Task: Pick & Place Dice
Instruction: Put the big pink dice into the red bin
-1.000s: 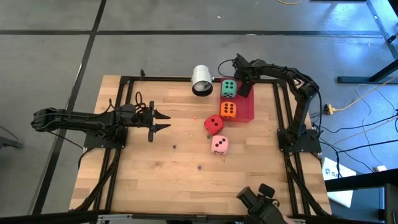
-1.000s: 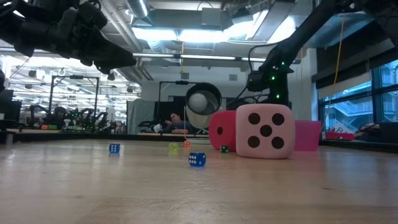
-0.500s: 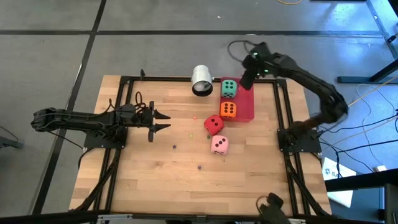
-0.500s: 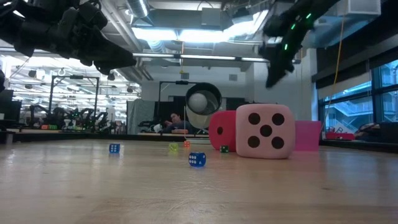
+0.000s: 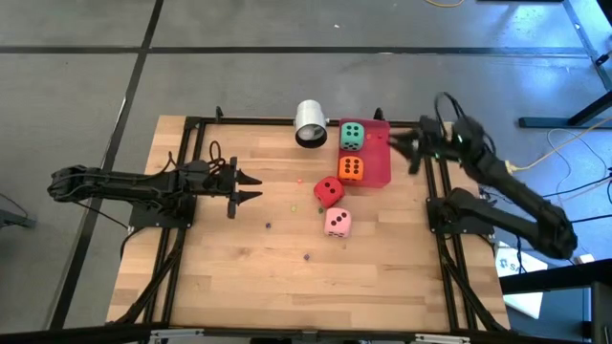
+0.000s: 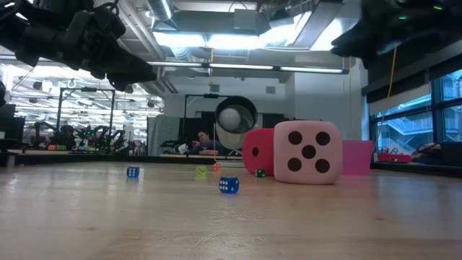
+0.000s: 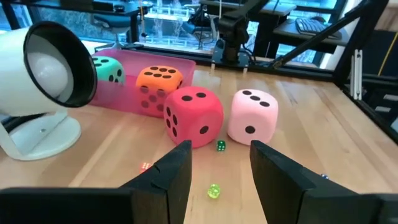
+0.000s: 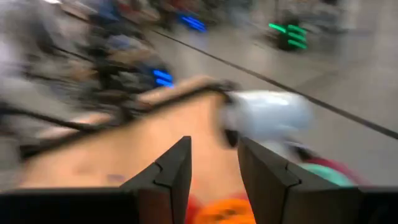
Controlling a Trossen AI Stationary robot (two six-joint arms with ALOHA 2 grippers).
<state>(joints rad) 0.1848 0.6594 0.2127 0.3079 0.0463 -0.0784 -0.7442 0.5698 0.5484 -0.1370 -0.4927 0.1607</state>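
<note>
The green die and the orange die sit in the flat red tray. The red die and the pink die rest on the wood beside it, and both show in the left wrist view, red die and pink die. My left gripper hovers open over the table's left half, pointing at the dice. My right gripper is open and raised beside the tray's right edge, holding nothing; its wrist view is blurred.
A white lamp stands near the far edge, left of the tray. Several tiny dice, such as a blue one, are scattered on the wood between my left gripper and the big dice. A black frame borders the table.
My right gripper has risen from the tray's far corner beside the green die, then swung toward the table's right edge and a little nearer, turning from pointing down to nearly level. The dice have stayed where they were.
</note>
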